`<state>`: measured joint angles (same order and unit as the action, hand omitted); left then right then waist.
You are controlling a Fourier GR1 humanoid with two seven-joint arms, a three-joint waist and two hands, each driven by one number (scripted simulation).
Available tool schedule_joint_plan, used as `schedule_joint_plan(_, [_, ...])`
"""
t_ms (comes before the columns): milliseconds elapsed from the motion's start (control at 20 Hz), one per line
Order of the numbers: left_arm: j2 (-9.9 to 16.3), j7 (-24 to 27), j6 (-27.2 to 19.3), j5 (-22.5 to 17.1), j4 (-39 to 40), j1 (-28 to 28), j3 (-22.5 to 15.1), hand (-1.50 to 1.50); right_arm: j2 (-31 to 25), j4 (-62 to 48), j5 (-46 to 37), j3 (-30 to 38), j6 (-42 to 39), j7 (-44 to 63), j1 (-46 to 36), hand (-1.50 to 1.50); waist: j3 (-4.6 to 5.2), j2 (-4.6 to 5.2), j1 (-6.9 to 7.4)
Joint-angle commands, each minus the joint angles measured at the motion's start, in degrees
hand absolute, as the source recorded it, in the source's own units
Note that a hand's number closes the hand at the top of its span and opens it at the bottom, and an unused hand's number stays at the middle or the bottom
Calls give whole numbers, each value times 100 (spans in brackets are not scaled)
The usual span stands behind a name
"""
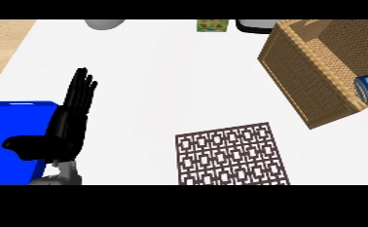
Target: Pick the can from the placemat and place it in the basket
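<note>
Lying nearest on the white table (165,85), a brown patterned placemat (231,154) sits bare at the lower centre. At the lower left, the left hand (64,126) rests with fingers straight and relaxed, pointing up, beside a blue box (22,123). Farther right stands the wicker basket (309,75), with the blue can (361,88) showing inside it at the right edge. At the far edge sit a grey bowl (105,24), a green carton (212,25) and a dark object (255,26).
</note>
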<state>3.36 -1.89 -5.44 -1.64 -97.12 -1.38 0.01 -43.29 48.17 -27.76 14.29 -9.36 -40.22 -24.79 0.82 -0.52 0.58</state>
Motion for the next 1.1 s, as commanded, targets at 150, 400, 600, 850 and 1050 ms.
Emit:
schedule_joint_plan(150, [44,77,132,-117,43,41,75,0,347,-985,-343,-104,511,-270,-131,150,-88,80,38])
schedule_joint_plan(400, [-86,38,-37,130,-67,55,-150,0,198,-1823,-383,31,490,-375,-478,-150,-96,105,129])
schedule_joint_plan(600, [23,-121,-9,71,80,-227,-6,0,311,-1948,-469,-24,639,-577,-572,-150,-99,114,119])
schedule_joint_plan(850, [-44,161,-17,136,297,-84,-38,0,147,-2203,-205,223,212,-800,-913,-150,-94,106,98])
schedule_joint_plan(1050, [-113,-89,-48,69,229,-216,-68,0,242,-2314,149,579,231,-1052,-1086,-150,-95,91,59])
